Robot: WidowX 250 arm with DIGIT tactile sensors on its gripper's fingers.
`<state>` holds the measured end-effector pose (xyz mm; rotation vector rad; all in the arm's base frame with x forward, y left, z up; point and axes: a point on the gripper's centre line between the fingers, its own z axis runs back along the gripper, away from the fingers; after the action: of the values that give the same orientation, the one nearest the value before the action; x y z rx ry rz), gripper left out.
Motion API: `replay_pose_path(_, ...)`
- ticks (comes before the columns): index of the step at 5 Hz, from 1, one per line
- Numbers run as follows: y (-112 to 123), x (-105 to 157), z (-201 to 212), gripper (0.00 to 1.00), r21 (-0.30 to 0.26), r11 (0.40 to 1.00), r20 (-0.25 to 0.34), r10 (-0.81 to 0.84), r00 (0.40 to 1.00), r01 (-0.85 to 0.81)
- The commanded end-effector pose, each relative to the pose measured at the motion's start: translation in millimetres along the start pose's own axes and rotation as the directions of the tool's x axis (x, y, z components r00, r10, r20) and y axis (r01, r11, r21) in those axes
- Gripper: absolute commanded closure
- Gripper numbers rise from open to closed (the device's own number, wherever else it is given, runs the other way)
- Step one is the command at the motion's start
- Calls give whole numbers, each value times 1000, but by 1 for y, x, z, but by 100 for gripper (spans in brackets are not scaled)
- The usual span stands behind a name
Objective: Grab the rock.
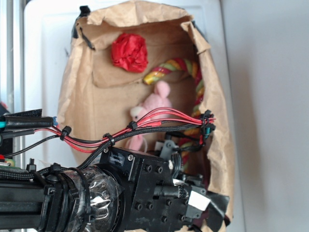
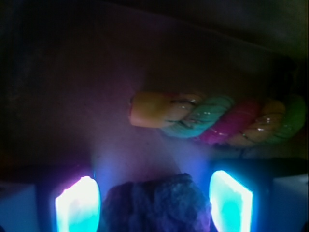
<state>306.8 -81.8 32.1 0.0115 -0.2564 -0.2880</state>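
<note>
In the wrist view the rock (image 2: 157, 205), a dark rough lump, lies low in the frame between the two glowing fingertips of my gripper (image 2: 154, 209). The jaws stand open, one on each side of the rock, with no clear gap showing between each pad and the stone. In the exterior view the gripper (image 1: 203, 200) is low at the front right, inside the brown paper bag (image 1: 87, 106). There the arm hides the rock.
Just beyond the rock lies a multicoloured twisted rope toy (image 2: 217, 121), which curves along the bag's right wall (image 1: 186, 67). A pink plush toy (image 1: 152, 108) sits mid-bag and a red ruffled paper ball (image 1: 129, 52) at the back. The bag walls stand close on both sides.
</note>
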Motion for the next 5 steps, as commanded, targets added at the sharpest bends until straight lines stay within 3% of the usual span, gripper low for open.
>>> replay_pose_path(1, 14, 16, 31, 100, -6, 998, 84, 70, 994, -70)
replay_pose_path(3, 58, 18, 76, 100, -96, 979, 53, 187, 981, -182)
replay_pose_path(5, 73, 22, 84, 100, -107, 968, 56, 235, 970, -229)
